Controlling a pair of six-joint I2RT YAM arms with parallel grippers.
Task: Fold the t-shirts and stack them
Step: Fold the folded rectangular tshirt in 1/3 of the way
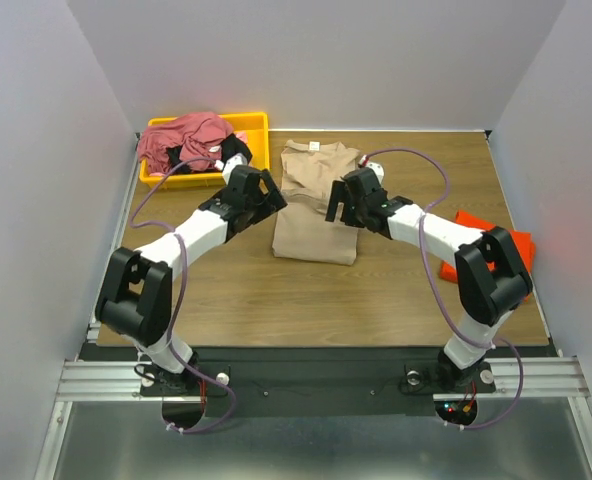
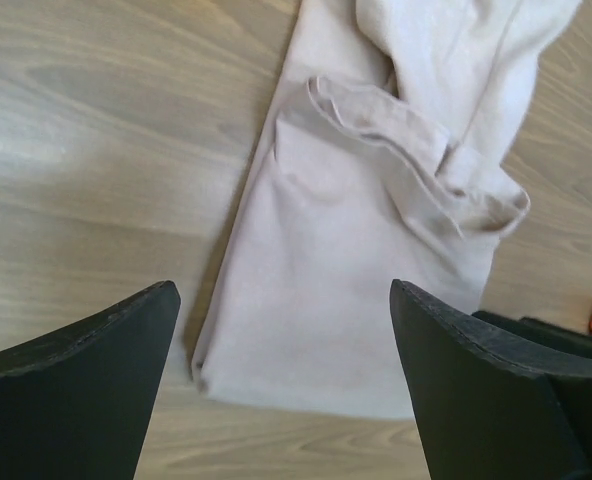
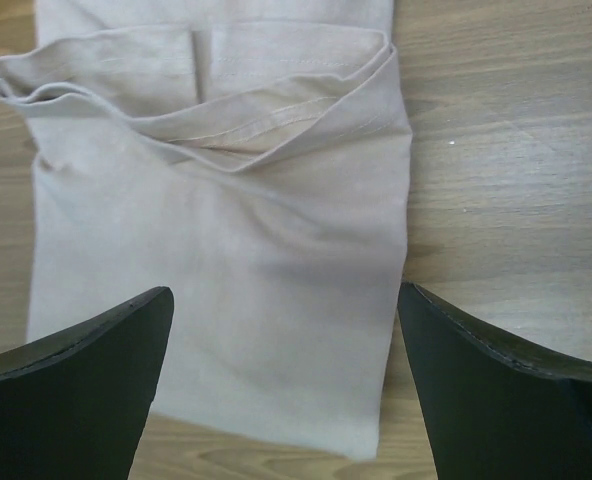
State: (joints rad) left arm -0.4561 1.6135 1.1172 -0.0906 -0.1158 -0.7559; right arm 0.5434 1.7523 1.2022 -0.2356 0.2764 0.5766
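Both pairs of fingers are spread wide and holding nothing: my left gripper (image 2: pixel 281 290) hangs over the left edge of the folded tan t-shirt (image 1: pixel 316 215) and my right gripper (image 3: pixel 284 292) over its right edge, seemingly just clear of the cloth, though I can't confirm that. The shirt lies flat mid-way across the wooden table (image 1: pixel 376 300). An orange t-shirt (image 1: pixel 523 245) sits by the right arm, and a rose-red t-shirt (image 1: pixel 186 138) is heaped in the yellow bin (image 1: pixel 259 125) far left.

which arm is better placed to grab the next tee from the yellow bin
Left. The left end effector, open, hovers just in front of the bin, at the tan tee's left edge; the right end effector sits across the tee, farther off.
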